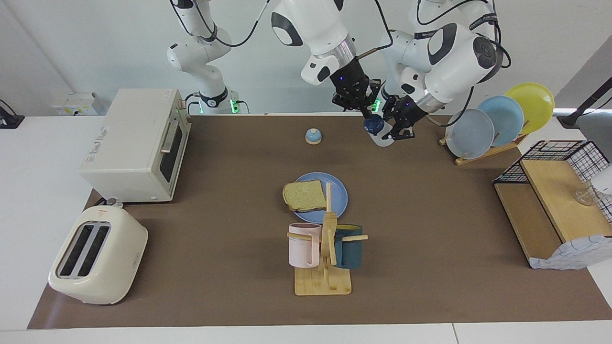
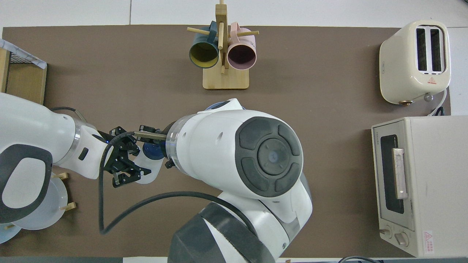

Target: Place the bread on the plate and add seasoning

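The bread point(image 1: 304, 196) lies on the blue plate point(image 1: 338, 197) at the middle of the table, overhanging the rim toward the right arm's end. In the overhead view only a sliver of the plate point(image 2: 219, 105) shows past the right arm, and the bread is hidden. The seasoning bottle point(image 1: 384, 138) is held tilted above the table, close to the robots. My left gripper point(image 1: 400, 125) is shut on its whitish body point(image 2: 148, 171). My right gripper point(image 1: 369, 118) reaches across and is closed beside its navy cap point(image 2: 152, 151).
A blue-domed bell point(image 1: 313, 136) sits near the bottle. A mug tree point(image 1: 325, 248) with pink and teal mugs stands just farther out than the plate. A toaster oven point(image 1: 138, 143) and toaster point(image 1: 98, 260) fill the right arm's end. A plate rack point(image 1: 497, 119) and wire shelf point(image 1: 554, 200) fill the left arm's end.
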You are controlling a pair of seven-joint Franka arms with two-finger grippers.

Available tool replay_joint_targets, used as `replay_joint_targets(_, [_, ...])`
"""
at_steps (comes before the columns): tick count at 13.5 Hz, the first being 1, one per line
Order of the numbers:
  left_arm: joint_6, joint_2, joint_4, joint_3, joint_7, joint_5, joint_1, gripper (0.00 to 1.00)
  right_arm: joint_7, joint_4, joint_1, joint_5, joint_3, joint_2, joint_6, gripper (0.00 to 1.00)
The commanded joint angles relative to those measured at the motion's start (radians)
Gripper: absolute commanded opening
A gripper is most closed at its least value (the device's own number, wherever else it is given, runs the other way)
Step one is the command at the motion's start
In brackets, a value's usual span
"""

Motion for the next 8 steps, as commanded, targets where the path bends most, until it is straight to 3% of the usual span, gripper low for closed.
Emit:
replay_joint_targets(1, [0.008, -0.035, -0.028, 0.009, -0.013, -0.013, -0.018, 0.0, 0.025, 0.017, -0.003, -0.017, 0.005, 0.014, 0.029, 0.37])
replay_joint_targets(4, [0.005, -0.035, -0.028, 0.009, -0.013, -0.013, -0.018, 0.0, 0.025, 0.011, -0.003, -0.019, 0.005, 0.017, 0.053, 0.39])
replay_joint_targets(8, [0.007, -0.035, -0.028, 0.009, -0.013, -0.013, -0.016, 0.0, 0.025, 0.014, 0.0, -0.023, 0.005, 0.034, 0.061, 0.26])
